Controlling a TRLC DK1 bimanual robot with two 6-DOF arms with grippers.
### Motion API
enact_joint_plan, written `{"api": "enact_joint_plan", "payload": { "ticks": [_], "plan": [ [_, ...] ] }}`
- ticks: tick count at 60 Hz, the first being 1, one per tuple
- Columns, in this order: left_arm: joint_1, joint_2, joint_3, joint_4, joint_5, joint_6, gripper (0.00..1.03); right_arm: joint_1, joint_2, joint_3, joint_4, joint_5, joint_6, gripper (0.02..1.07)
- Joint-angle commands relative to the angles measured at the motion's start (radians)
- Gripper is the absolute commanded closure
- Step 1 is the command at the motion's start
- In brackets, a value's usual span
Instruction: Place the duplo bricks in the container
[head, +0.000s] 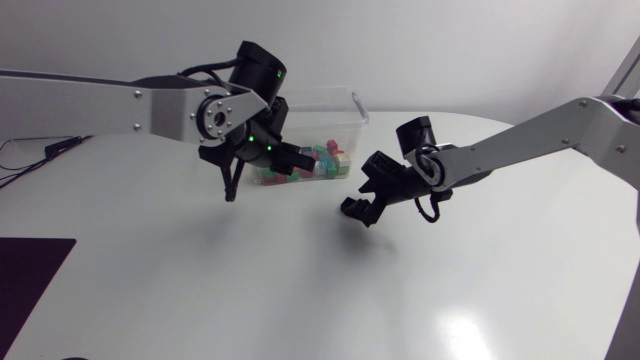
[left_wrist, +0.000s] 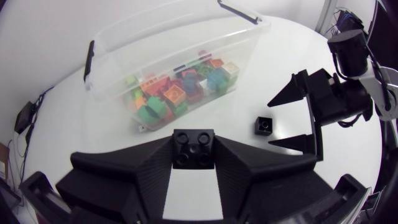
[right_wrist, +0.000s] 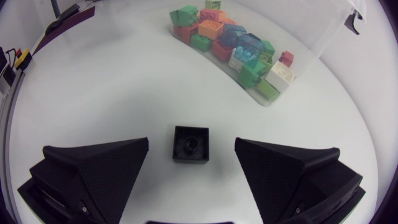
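Right wrist view, brick (right_wrist: 191, 145) between spread right gripper (right_wrist: 192, 142), left gripper (left_wrist: 193, 142) clamping second brick (left_wrist: 193, 150)

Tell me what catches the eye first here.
A clear container packed with bright bricks sits at the table's far side. The left claw is shut on a clamped black brick, while the open right claw hangs over a loose black brick on the table.
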Motion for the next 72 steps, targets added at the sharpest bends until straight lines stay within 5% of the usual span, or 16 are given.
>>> {"api": "enact_joint_plan", "payload": {
  "ticks": [1,18,24,31,72],
  "plan": [
    [0.015,-0.05,-0.029,0.005,0.009,0.038,0.79,0.004,0.059,0.049,-0.02,0.004,-0.022,0.07],
    [0.044,-0.121,-0.007,-0.021,0.04,0.084,0.79,0.018,0.152,0.132,-0.067,0.022,-0.044,0.19],
    [0.061,-0.136,0.006,-0.023,0.052,0.093,0.79,0.024,0.165,0.132,-0.067,0.025,-0.045,0.38],
    [0.084,-0.144,0.036,-0.023,0.074,0.105,0.79,0.035,0.157,0.11,-0.061,0.039,-0.044,0.75],
    [0.219,0.141,0.364,-0.027,0.302,0.134,0.78,0.043,-0.312,0.003,-0.235,0.07,0.093,0.78]
  ]
}}
